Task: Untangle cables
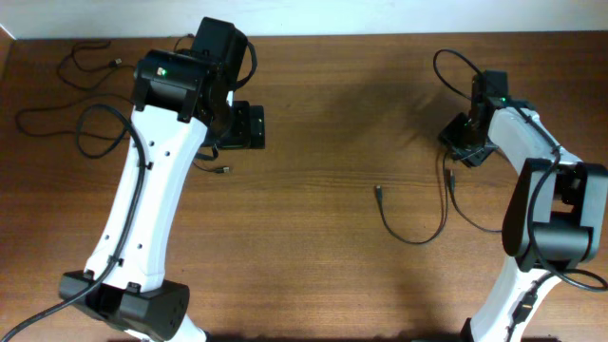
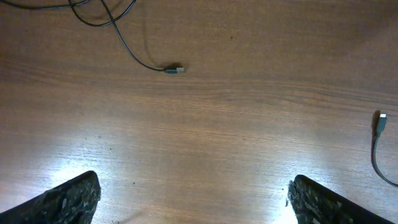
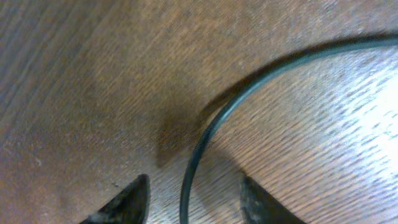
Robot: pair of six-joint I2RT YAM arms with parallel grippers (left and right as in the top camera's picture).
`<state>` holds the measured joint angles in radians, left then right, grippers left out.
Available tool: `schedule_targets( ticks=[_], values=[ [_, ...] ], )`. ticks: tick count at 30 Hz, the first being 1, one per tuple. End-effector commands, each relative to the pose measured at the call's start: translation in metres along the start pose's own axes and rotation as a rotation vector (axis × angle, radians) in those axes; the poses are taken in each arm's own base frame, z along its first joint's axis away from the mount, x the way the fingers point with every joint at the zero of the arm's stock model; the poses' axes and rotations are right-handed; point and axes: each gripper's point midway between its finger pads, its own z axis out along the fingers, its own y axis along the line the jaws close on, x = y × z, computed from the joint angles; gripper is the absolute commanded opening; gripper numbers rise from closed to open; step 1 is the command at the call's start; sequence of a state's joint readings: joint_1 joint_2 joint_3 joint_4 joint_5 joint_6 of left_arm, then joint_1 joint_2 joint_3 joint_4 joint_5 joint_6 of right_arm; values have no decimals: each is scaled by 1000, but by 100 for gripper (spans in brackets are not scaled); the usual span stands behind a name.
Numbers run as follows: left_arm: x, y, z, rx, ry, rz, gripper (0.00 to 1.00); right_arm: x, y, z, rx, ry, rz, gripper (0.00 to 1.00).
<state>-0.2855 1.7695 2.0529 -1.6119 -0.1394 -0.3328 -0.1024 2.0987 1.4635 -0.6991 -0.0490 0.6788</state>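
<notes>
Several thin black cables lie apart on the wooden table. One cable (image 1: 416, 237) curves from a plug (image 1: 378, 193) up to my right gripper (image 1: 464, 144). In the right wrist view this cable (image 3: 200, 140) runs between the open fingers of the right gripper (image 3: 196, 202), low over the table. Other strands (image 1: 90, 62) lie at the far left, one with a plug end (image 1: 224, 171) below my left gripper (image 1: 247, 128). In the left wrist view the left gripper (image 2: 193, 199) is open and empty over bare wood, with that plug (image 2: 176, 70) ahead and another plug (image 2: 380, 118) at the right edge.
The left arm's white link (image 1: 142, 209) crosses the left half of the table, with a thick black arm cable (image 1: 133, 142) along it. The right arm's base (image 1: 546, 233) stands at the right. The table's far edge (image 1: 313, 36) meets a white wall.
</notes>
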Motion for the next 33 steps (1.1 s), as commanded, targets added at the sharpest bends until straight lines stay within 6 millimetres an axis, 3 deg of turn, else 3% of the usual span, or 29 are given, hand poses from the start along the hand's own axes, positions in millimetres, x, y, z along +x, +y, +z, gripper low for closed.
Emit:
schedule_targets(
  ticks=[1, 2, 6, 9, 10, 12, 13, 16, 17, 20, 22, 26, 30, 33],
  values=[
    [0, 1, 2, -9, 4, 5, 99, 4, 2, 7, 18, 14, -2, 16],
    [1, 1, 2, -9, 4, 5, 99, 6, 1, 6, 22, 20, -3, 5],
    [0, 1, 2, -8, 2, 4, 99, 9, 16, -6, -50, 65, -105, 4],
    [-3, 0, 2, -4, -9, 3, 99, 2, 36, -44, -109, 69, -188, 4],
    [-4, 0, 2, -2, -15, 2, 99, 0, 49, -70, -159, 71, -231, 4],
    [-6, -5, 2, 23, -21, 0, 99, 2, 67, -102, -240, 80, -295, 4],
    [-8, -9, 1, 47, -24, -1, 99, 11, 85, -135, -336, 95, -368, 4],
    [-14, -24, 0, 129, -42, -3, 99, 42, 118, -210, -538, 111, -538, 4],
    [-16, -38, -3, 207, -46, -2, 99, 60, 127, -248, -585, 86, -609, 4],
    [-19, -69, -16, 438, -25, -10, 99, 96, 137, -307, -649, 7, -726, 4],
    [-27, -75, -30, 578, -30, -35, 99, 115, 136, -342, -699, -48, -773, 4],
    [-35, -79, -63, 863, -8, -87, 99, 147, 125, -399, -786, -142, -854, 4],
    [-36, -80, -99, 1127, 75, -177, 100, 184, 116, -441, -894, -211, -1003, 4],
    [-33, -86, -120, 1253, 155, -226, 97, 205, 114, -457, -964, -216, -1095, 4]
  ],
)
